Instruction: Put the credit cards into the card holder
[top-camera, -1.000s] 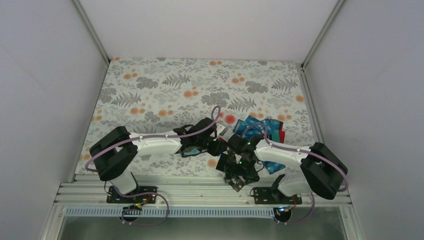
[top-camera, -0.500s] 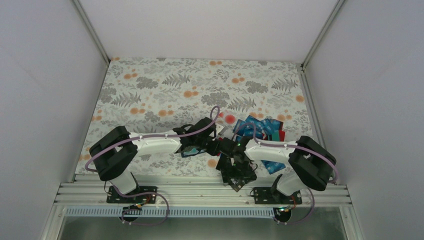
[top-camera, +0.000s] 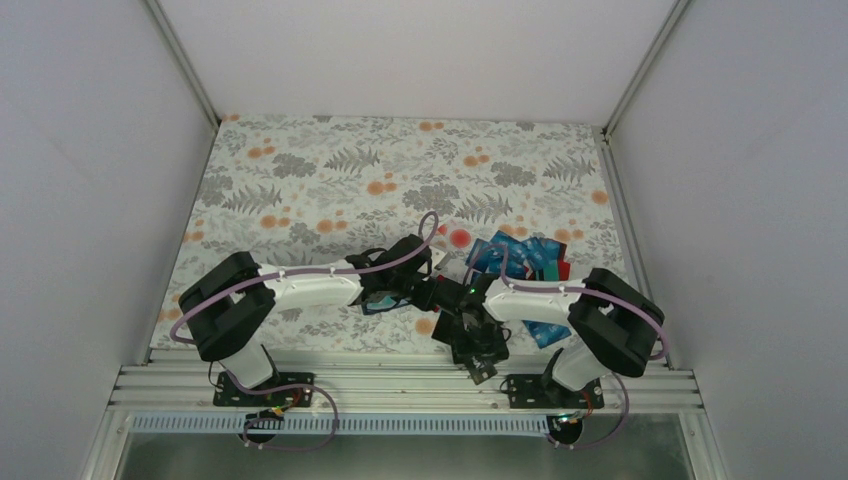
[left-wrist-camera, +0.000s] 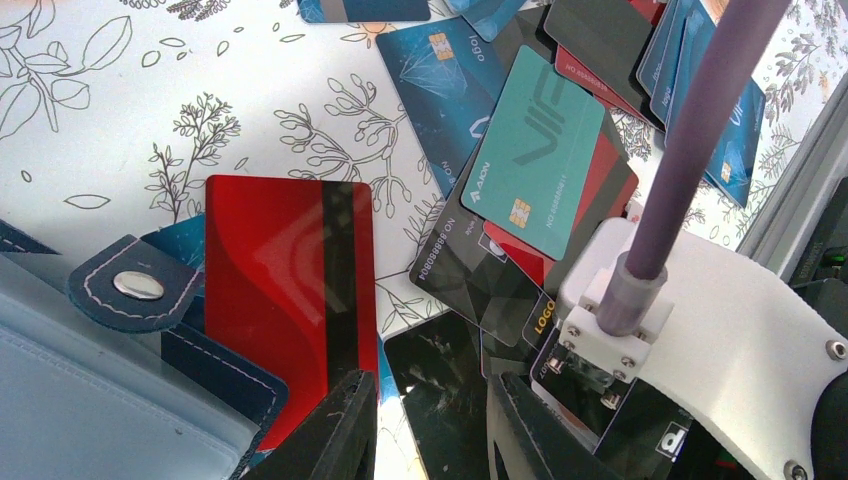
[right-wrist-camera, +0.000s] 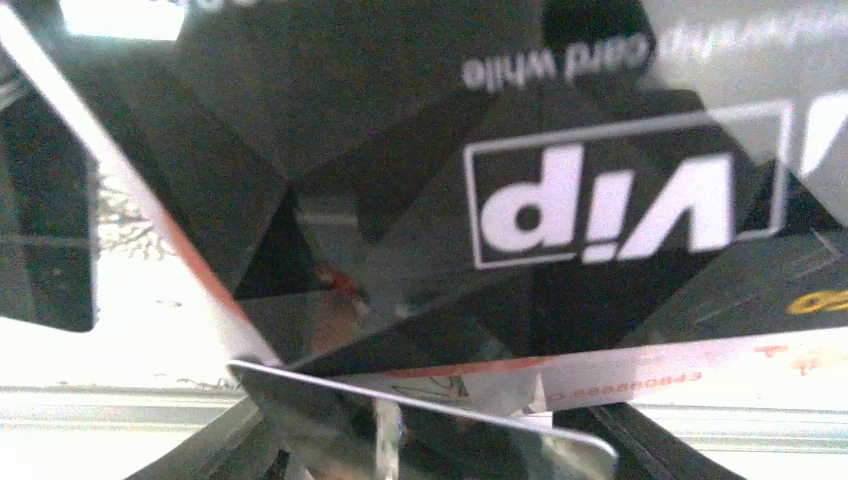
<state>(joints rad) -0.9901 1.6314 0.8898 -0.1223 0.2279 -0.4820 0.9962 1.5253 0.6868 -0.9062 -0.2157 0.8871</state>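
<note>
The credit cards (top-camera: 520, 258) lie in a loose pile right of centre; the left wrist view shows teal (left-wrist-camera: 540, 150), blue, black and red ones overlapping. The navy card holder (left-wrist-camera: 60, 390) lies open at lower left with its clasp tab (left-wrist-camera: 135, 285), and a red card (left-wrist-camera: 285, 290) rests on its edge. My left gripper (left-wrist-camera: 430, 430) is open beside the holder, its jaws either side of a black card (left-wrist-camera: 445, 390). My right gripper (right-wrist-camera: 425, 450) is closing on that glossy black card (right-wrist-camera: 330, 420), spanning its jaws, close to a black "vip" card (right-wrist-camera: 600, 200). Both grippers (top-camera: 440, 296) nearly meet.
The right arm's white wrist (left-wrist-camera: 720, 330) and purple cable (left-wrist-camera: 700, 130) crowd the left gripper's right side. A metal rail (top-camera: 400, 380) runs along the near edge. The floral cloth (top-camera: 330, 180) covers the table, and white walls stand close on both sides.
My right arm has swung left and drawn in toward the left gripper and the holder. The left arm has stayed put.
</note>
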